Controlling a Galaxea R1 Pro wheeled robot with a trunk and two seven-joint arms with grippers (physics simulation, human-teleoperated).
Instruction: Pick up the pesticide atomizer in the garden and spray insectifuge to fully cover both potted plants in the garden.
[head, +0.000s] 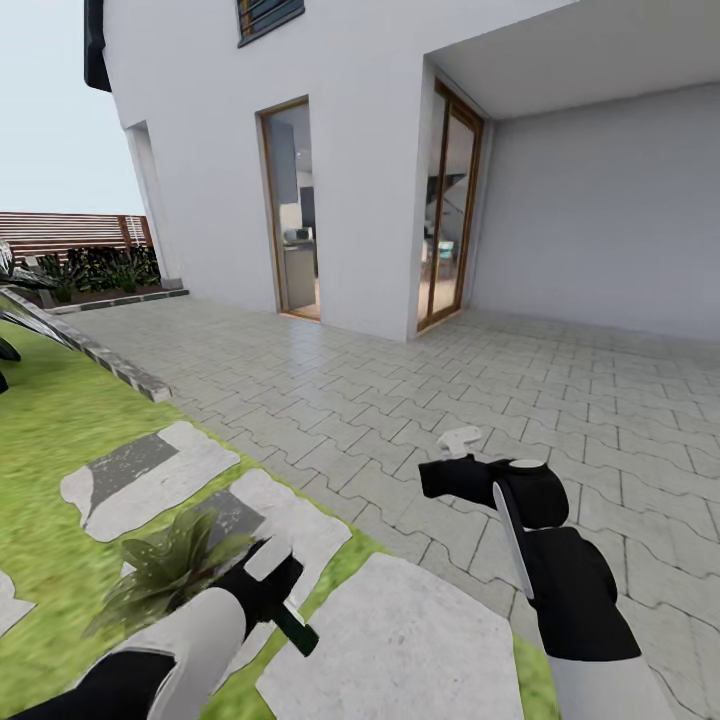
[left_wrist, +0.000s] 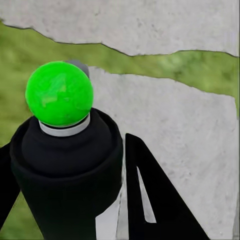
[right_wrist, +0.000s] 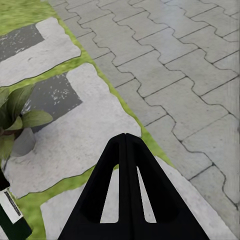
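My left gripper (head: 268, 588) is shut on the pesticide atomizer (head: 298, 628), whose dark green body sticks out below the fingers. In the left wrist view the atomizer (left_wrist: 65, 185) is a dark round body with a whitish ring and a bright green ball on top, beside one black finger (left_wrist: 155, 205). One potted plant (head: 170, 565) stands on the lawn just left of that gripper. Its leaves (right_wrist: 17, 112), grey pot (right_wrist: 22, 143) and the labelled bottle (right_wrist: 11, 216) also appear in the right wrist view. I cannot make out specks on the leaves. My right gripper (right_wrist: 125, 137) is shut and empty, hovering over the paving (head: 432, 478).
Flat stepping stones (head: 150, 475) lie in the grass, with a large one (head: 400, 640) at my feet. Grey paving (head: 420, 390) runs to the white house and its glass doors (head: 450, 215). A stone kerb (head: 100, 355) borders the lawn. A fence with bushes (head: 95, 265) stands far left.
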